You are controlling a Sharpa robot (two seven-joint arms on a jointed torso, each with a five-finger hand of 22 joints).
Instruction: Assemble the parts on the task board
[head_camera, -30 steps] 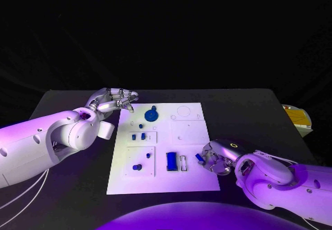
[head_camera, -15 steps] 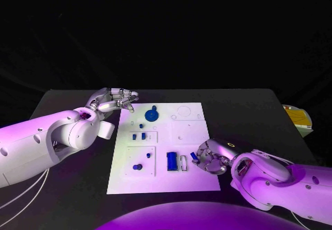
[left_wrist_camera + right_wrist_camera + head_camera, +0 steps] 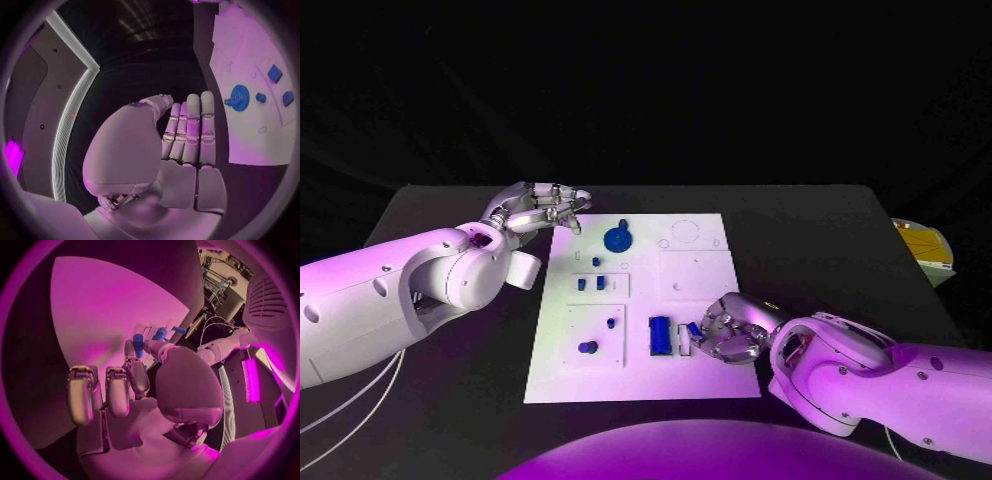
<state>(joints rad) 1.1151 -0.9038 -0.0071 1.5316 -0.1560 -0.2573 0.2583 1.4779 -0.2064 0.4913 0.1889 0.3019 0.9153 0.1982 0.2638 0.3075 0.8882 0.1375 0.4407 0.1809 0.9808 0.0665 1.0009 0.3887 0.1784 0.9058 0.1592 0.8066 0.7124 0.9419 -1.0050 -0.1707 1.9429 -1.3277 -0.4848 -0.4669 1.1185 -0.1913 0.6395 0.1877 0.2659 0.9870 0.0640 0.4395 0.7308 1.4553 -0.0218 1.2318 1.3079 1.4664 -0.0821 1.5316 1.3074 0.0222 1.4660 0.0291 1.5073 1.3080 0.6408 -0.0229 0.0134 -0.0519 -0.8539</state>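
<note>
The white task board [image 3: 697,272] lies in the middle of the table. On it are a blue gear [image 3: 616,239], two small blue pieces [image 3: 590,284], a blue knob [image 3: 587,348] and an upright blue block [image 3: 656,335] beside a narrow white slot [image 3: 682,341]. My right hand [image 3: 730,335] hovers over the board's near right part and pinches a small blue part [image 3: 691,328] [image 3: 138,339] just above that slot. My left hand [image 3: 538,209] hangs at the board's far left corner, holding nothing; its fingers [image 3: 190,130] lie straight beside the gear [image 3: 239,95].
A yellowish object [image 3: 920,243] sits at the table's right edge. Thin cables [image 3: 343,405] trail off the near left. Bare black table [image 3: 819,250] surrounds the board on both sides.
My right hand has carried the small blue part leftward across the board's near right area, from its edge to the slot beside the blue block. My left hand has stayed put.
</note>
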